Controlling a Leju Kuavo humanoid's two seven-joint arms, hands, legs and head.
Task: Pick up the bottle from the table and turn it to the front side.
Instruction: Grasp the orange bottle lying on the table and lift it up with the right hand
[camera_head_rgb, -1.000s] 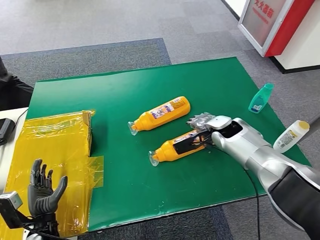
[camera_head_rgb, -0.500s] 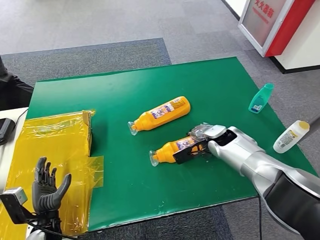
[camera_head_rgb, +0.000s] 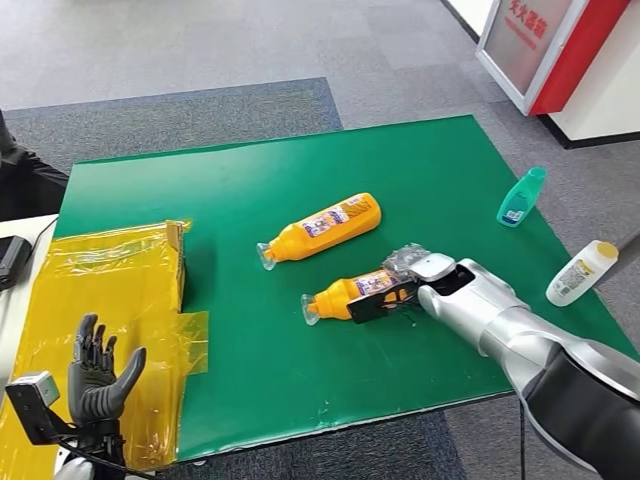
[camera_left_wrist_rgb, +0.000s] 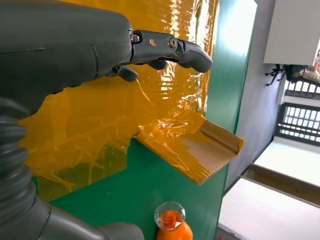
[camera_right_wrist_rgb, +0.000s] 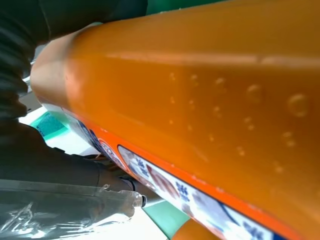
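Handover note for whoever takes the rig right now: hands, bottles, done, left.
Right robot hand: grips the near orange bottle, which lies on the green mat, cap toward the robot's left, label partly up.
Left robot hand: open, empty, above the yellow plastic sheet.
Far orange bottle: lies on the mat, untouched.
Done: grasp on the near bottle.
Left: lift it and turn it label-front. Whether it has left the mat yet cannot be told.

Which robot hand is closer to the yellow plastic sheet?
Left. The left hand hovers open right over the yellow plastic sheet; the right hand is far across the table, holding an orange bottle.
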